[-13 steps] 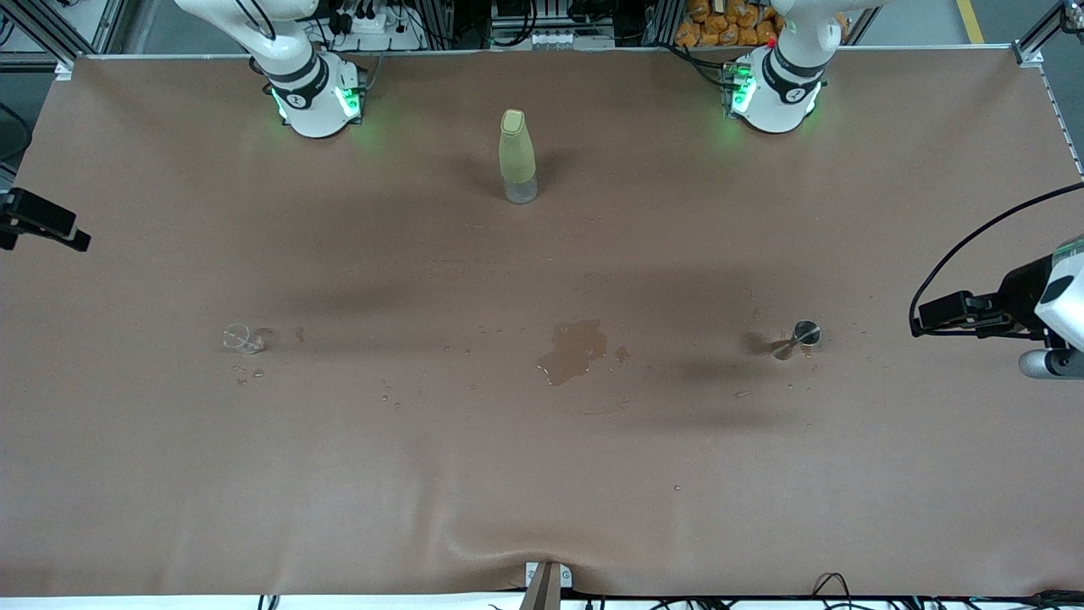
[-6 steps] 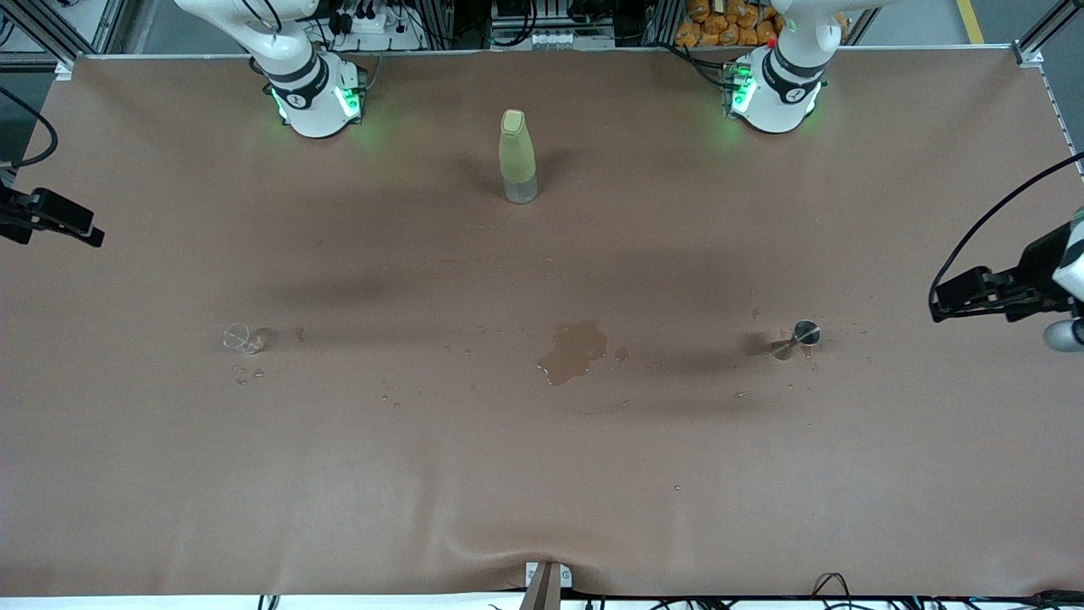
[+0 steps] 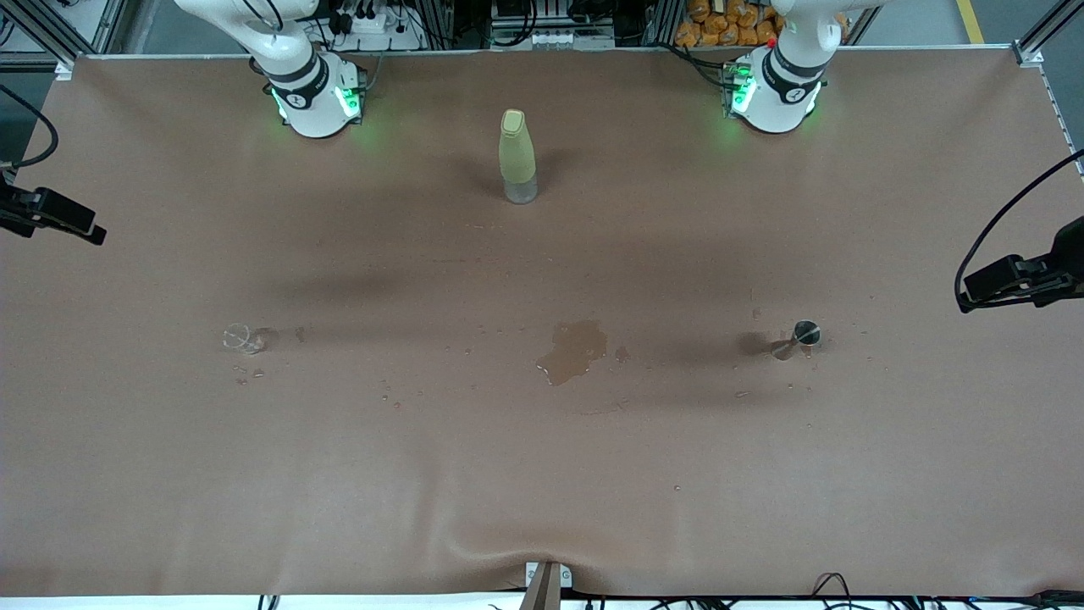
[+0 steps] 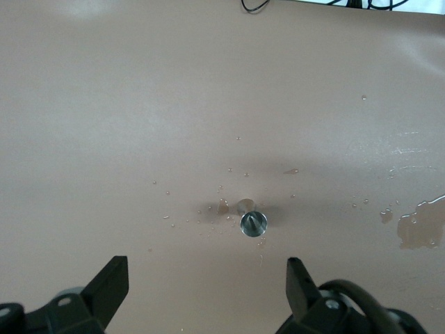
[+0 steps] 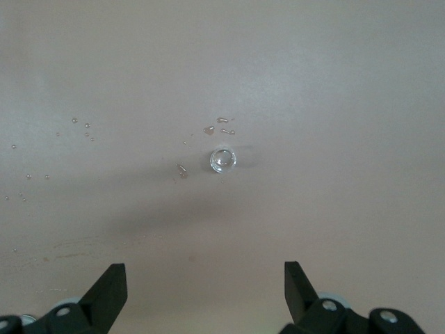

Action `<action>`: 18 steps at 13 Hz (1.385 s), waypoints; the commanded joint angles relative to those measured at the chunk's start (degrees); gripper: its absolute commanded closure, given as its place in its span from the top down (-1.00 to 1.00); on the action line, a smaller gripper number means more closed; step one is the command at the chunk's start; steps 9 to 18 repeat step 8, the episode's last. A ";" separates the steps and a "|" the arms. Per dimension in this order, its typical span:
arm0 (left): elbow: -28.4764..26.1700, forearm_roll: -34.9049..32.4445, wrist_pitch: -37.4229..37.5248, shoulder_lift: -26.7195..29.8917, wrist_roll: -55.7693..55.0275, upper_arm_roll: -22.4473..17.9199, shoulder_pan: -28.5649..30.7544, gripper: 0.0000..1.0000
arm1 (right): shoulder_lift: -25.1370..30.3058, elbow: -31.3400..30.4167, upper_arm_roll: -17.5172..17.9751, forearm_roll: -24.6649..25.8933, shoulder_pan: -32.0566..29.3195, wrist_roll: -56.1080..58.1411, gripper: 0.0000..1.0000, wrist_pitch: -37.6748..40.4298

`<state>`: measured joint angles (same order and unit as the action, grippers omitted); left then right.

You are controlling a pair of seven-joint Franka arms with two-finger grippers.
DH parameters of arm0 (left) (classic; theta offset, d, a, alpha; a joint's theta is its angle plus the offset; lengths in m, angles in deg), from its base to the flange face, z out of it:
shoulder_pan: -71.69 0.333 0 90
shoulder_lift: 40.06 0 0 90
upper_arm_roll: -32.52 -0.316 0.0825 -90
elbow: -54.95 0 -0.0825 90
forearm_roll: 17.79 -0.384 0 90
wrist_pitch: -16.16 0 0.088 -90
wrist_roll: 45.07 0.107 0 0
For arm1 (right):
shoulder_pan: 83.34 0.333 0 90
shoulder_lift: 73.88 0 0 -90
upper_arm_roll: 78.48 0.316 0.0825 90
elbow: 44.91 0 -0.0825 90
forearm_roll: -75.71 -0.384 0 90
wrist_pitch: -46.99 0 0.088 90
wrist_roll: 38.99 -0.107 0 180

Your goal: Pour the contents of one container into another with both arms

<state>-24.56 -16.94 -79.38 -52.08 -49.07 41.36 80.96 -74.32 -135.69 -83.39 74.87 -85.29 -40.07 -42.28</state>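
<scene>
A small metal jigger (image 3: 805,334) stands on the brown table toward the left arm's end, with droplets around it. My left gripper (image 4: 206,284) hangs high over the table beside the jigger (image 4: 252,223), open and empty. A small clear glass (image 3: 240,339) stands toward the right arm's end. My right gripper (image 5: 205,285) is high above the table next to that glass (image 5: 222,160), open and holding nothing. In the front view the black gripper and white base of each arm show: the grippers at the frame's edges, the bases at the back.
A tall yellow-green bottle (image 3: 517,157) stands between the two arm bases. A wet puddle (image 3: 576,349) lies mid-table between glass and jigger, with scattered droplets nearby. The table cloth (image 3: 508,542) bulges at the front edge.
The left arm's hand has pulled outward and up, mostly leaving the front view. The right arm's wrist has shifted slightly inward. Glass, jigger and bottle have not moved.
</scene>
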 commanded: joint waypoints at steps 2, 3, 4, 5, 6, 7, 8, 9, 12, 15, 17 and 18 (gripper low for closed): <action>-1.09 -1.19 0.61 1.65 -1.09 -3.02 -4.32 1.00 | 1.32 -1.50 -0.80 0.84 1.25 -1.74 1.00 -0.55; -0.91 -1.11 0.79 1.74 -0.92 -5.22 -6.17 1.00 | 1.32 -1.42 -0.80 0.93 1.25 -1.04 1.00 -0.63; -0.91 -1.02 0.88 1.83 -0.92 -6.11 -7.93 1.00 | 1.14 -1.42 -0.80 0.93 0.99 -0.86 1.00 -0.64; -0.91 -1.02 0.88 1.91 -0.92 -8.03 -9.69 1.00 | 0.97 -1.42 -0.80 0.93 0.29 -0.77 1.00 -0.55; -0.91 -1.02 0.88 1.91 -0.83 -9.62 -11.36 1.00 | 0.96 -1.42 -0.80 0.84 -0.33 -0.68 1.00 -0.55; -0.91 -1.02 0.88 1.91 -0.74 -10.07 -11.99 1.00 | 0.96 -1.42 -0.80 0.84 -0.60 -0.25 1.00 -0.46; -0.91 -1.02 0.88 1.91 -0.83 -10.07 -11.99 1.00 | 0.96 -1.42 -0.80 0.84 -1.03 1.41 1.00 -0.63; -0.91 -1.02 0.88 1.91 -0.83 -10.07 -11.99 1.00 | 0.96 -1.42 -0.80 0.84 -1.03 1.41 1.00 -0.63; -0.91 -1.02 0.88 1.91 -0.83 -10.07 -11.99 1.00 | 0.96 -1.42 -0.80 0.84 -1.03 1.41 1.00 -0.63; -0.91 -1.02 0.88 1.91 -0.83 -10.07 -11.99 1.00 | 0.96 -1.42 -0.80 0.84 -1.03 1.41 1.00 -0.63; -0.91 -1.02 0.88 1.91 -0.83 -10.07 -11.99 1.00 | 0.96 -1.42 -0.80 0.84 -1.03 1.41 1.00 -0.63; -0.91 -1.02 0.88 1.91 -0.83 -10.07 -11.99 1.00 | 0.96 -1.42 -0.80 0.84 -1.03 1.41 1.00 -0.63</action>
